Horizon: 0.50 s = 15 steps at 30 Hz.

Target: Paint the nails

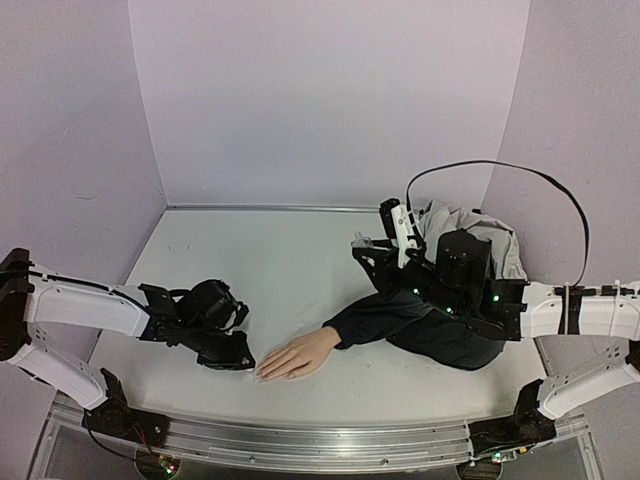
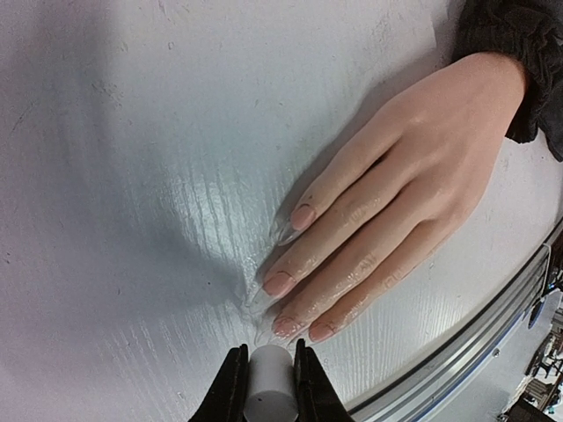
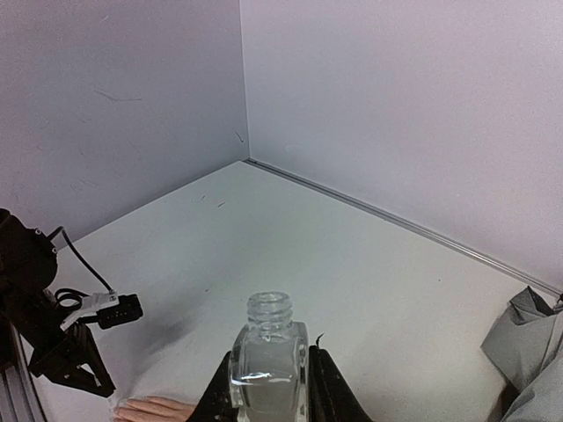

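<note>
The peach mannequin hand lies palm down near the front edge, with its dark navy sleeve running to the right. In the left wrist view its pale pink nails look glossy, with wet clear streaks on the table at the fingertips. My left gripper is shut on a white cylindrical brush cap, which sits just short of the ring fingernail. The brush itself is hidden. My right gripper is shut on a small clear glass bottle with an open neck, held upright above the table behind the sleeve.
A grey cloth is bunched at the back right behind the right arm, and it also shows in the right wrist view. A metal rail runs along the front edge. Purple walls enclose the white table.
</note>
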Available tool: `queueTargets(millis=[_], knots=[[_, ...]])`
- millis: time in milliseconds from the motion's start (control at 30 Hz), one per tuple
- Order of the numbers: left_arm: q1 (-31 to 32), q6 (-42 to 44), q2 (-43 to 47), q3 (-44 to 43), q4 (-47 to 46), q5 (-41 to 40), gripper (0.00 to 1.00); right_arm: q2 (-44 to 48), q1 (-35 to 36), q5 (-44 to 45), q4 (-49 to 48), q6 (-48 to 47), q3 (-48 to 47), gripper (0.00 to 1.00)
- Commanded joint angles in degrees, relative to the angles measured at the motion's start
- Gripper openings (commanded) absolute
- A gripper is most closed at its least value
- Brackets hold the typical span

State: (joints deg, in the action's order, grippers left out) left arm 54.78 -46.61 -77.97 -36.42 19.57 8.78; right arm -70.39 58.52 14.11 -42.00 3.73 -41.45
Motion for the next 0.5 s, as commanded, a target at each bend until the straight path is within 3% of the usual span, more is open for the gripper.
queueTargets(millis=[0, 467], knots=[[-0.4, -0.5, 1.1, -0.8, 0.4, -0.8, 0.0, 0.3, 0.0, -0.4, -4.6, 0.5, -1.4, 0.0], [-0.5, -0.2, 4.6, -1.0, 2.4, -2.6, 0.0, 0.0, 0.1, -0.5, -4.6, 0.2, -1.7, 0.0]])
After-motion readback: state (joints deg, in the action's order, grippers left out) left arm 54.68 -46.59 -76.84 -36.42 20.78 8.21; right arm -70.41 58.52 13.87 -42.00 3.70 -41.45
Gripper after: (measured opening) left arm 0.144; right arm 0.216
